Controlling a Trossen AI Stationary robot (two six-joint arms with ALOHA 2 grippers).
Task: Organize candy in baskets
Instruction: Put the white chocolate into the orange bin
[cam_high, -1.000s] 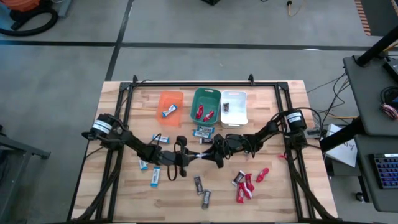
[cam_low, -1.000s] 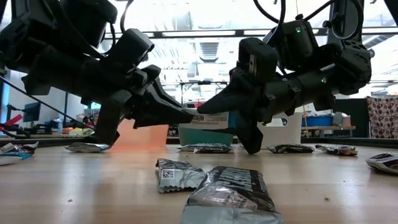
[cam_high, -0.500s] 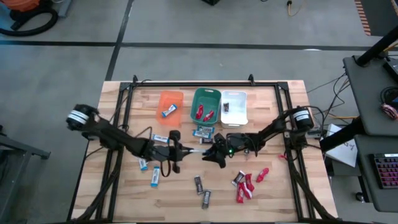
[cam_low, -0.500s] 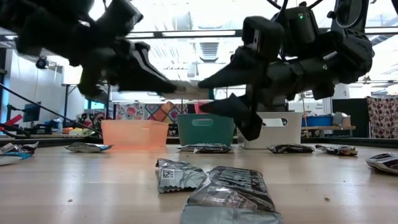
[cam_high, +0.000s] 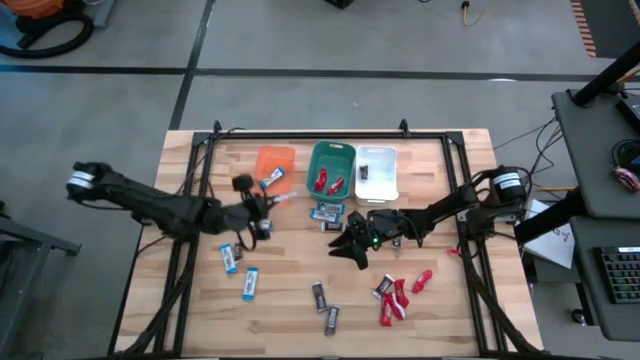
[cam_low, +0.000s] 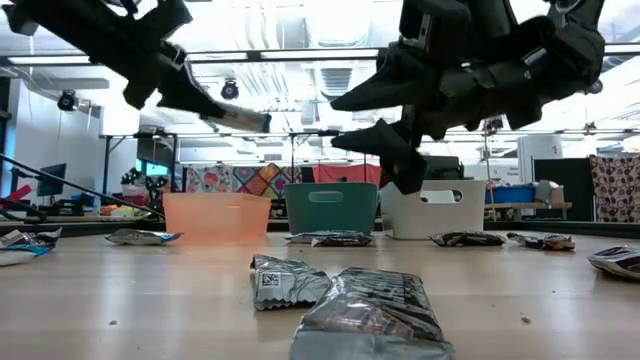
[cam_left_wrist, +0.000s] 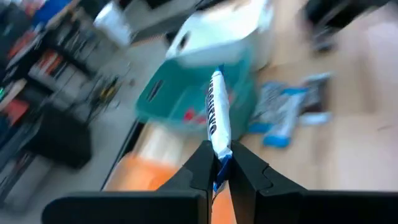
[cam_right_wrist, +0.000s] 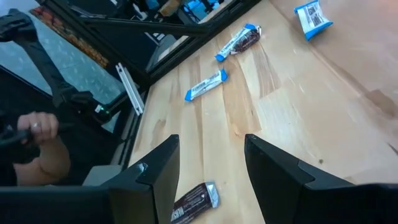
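Candy: three baskets (cam_high: 332, 160), perhaps four red bars loose, left fingers (cam_left_wrist: 219, 167) pinching blue bar (cam_left_wrist: 218, 118), right fingers (cam_right_wrist: 205, 163) spread, empty.

Left arm: reaches in from the table's left edge toward the centre, raised above the surface, its left gripper (cam_high: 268, 203) closed, both fingers (cam_left_wrist: 205, 169) pinched together on a thin wrapped bar. Right arm: extends from the table's right edge toward the middle, forearm low, its right gripper (cam_high: 347, 243) hanging above the tabletop with jaws spread apart and nothing between the fingers (cam_right_wrist: 158, 168). In the low view both grippers sit high, tips pointing toward each other, well apart.
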